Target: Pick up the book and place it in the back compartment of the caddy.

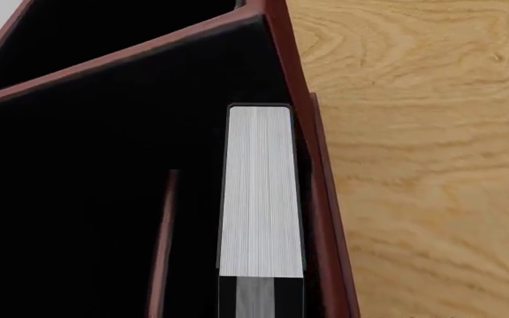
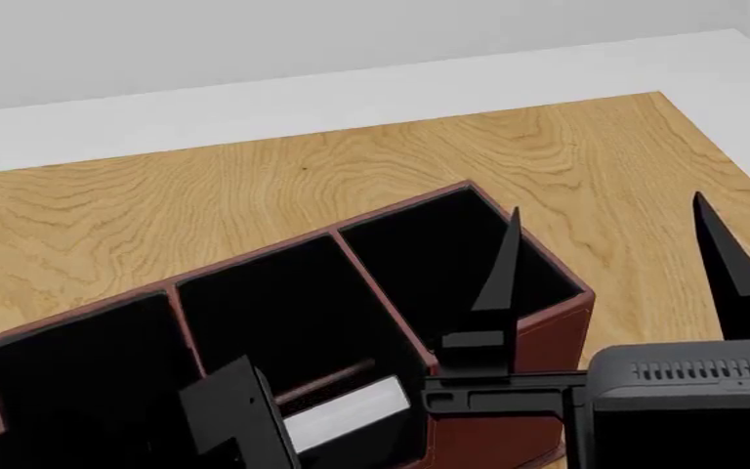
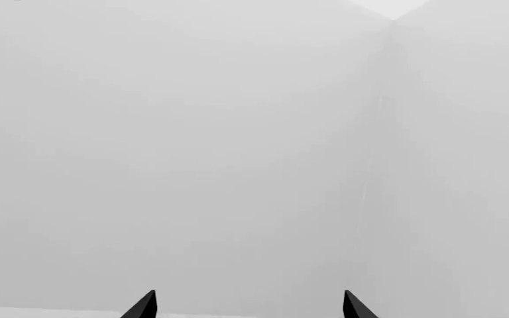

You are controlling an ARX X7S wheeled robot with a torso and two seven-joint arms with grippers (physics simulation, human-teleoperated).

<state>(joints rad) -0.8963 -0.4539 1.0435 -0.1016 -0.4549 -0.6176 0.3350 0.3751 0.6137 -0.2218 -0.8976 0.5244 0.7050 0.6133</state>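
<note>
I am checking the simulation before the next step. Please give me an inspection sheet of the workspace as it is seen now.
Surface: wooden table, light grain, bare where visible.
Book: stands on edge inside the caddy, white page edge up, close beside a red-brown side wall; which compartment, cannot tell for sure.
Caddy: dark red-brown box, black interior, thin dividers, set at an angle on the table.
Clutter: nothing seen.
Left gripper: at the caddy near the book; jaw state cannot tell.
Right gripper: open, raised, holds nothing.
Cables: nothing seen.
Surroundings: plain pale floor and walls.
</note>
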